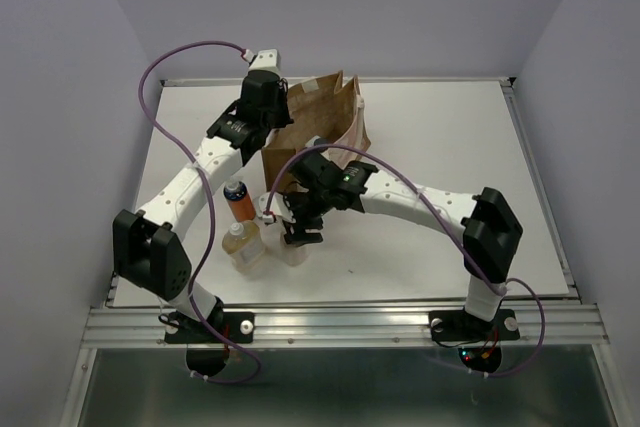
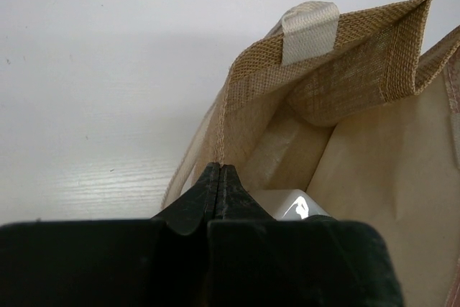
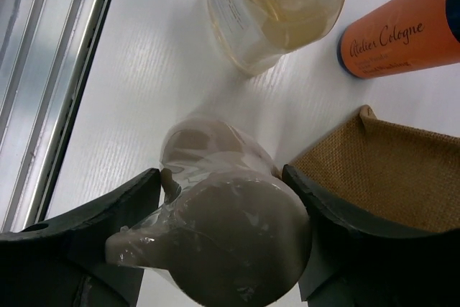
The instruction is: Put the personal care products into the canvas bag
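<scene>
The canvas bag (image 1: 325, 117) stands open at the table's back centre. My left gripper (image 1: 275, 127) is shut on its near rim; in the left wrist view the jaws (image 2: 219, 172) pinch the woven edge of the bag (image 2: 345, 55). A white object (image 2: 287, 203) lies inside, partly hidden. My right gripper (image 1: 298, 230) is closing around the beige bottle (image 1: 292, 250), which stands on the table; its jaws (image 3: 221, 177) are still open on both sides of the bottle (image 3: 230, 228). The orange bottle (image 1: 238, 202) (image 3: 402, 30) and the amber bottle (image 1: 245, 245) (image 3: 277, 5) stand to the left. Both bottles are in view.
The bag's lower corner (image 3: 381, 170) sits right beside my right finger. The table's metal front rail (image 1: 340, 322) runs close in front of the bottles, and also shows in the right wrist view (image 3: 50, 70). Grey walls enclose the table on three sides.
</scene>
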